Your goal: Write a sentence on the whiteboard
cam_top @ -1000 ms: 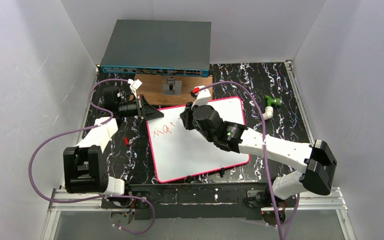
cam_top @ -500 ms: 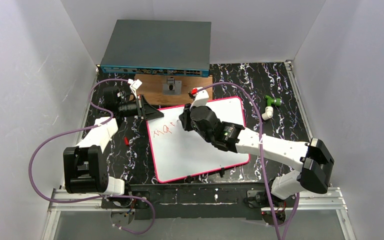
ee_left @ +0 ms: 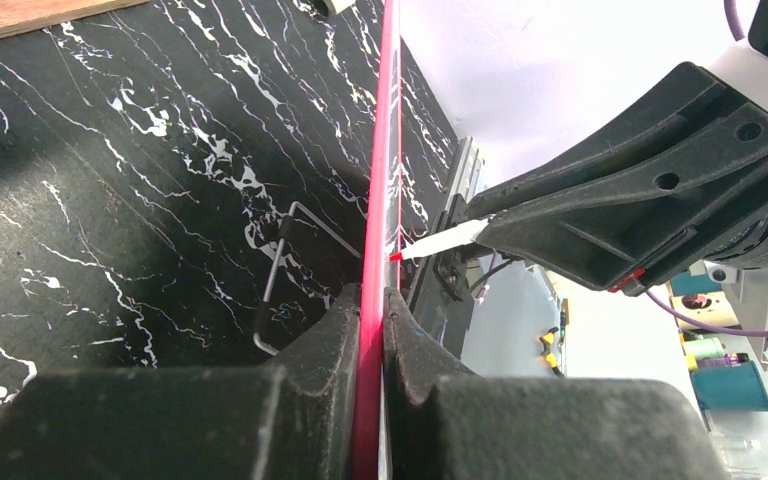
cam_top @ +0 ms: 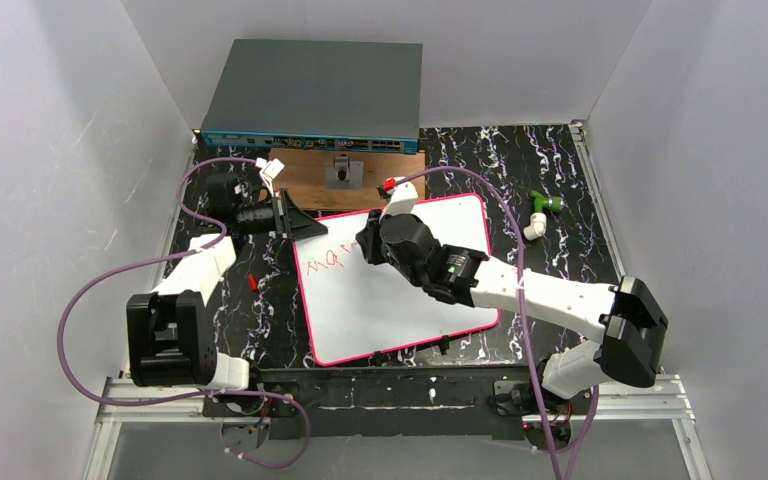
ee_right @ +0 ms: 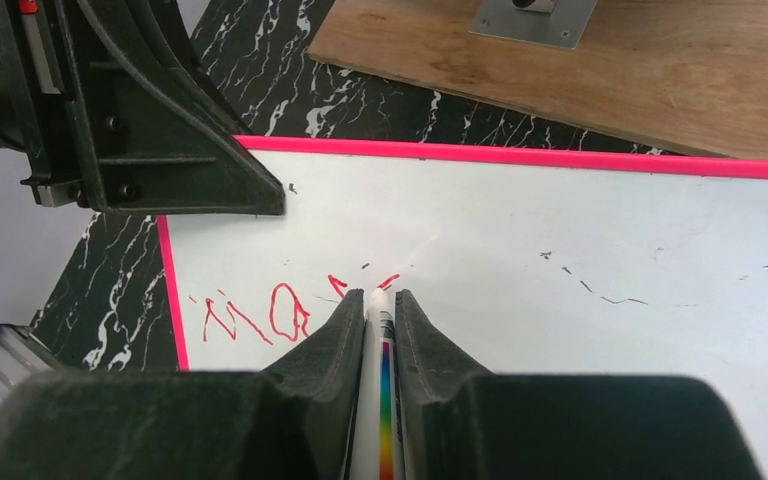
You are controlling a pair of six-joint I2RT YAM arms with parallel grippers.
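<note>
Red-tipped and white-barrelled, with a rainbow stripe, the marker (ee_right: 381, 370) sat clamped between the two closed fingers of the right hand (ee_right: 370, 302), its tip down on the whiteboard (cam_top: 400, 300) near the far left corner. Just left of the tip, along the whiteboard's far edge, ran the sentence (ee_right: 260, 315): a few wobbly red loops and strokes that I could not read as words. No brand or label showed on marker or whiteboard. The left hand (ee_left: 371, 305) was closed on the whiteboard's thin pink rim at that same corner. The whiteboard stood propped at a slant on the black marbled bench (cam_top: 560, 190), with a brown wooden board (ee_right: 610, 70) just beyond its far edge. It looked light, stiff and slick, likely to skate under the pen's push, so a pinch on the rim seemed the right hold. The hard, smooth marker wanted a firm grip low on the barrel.
</note>
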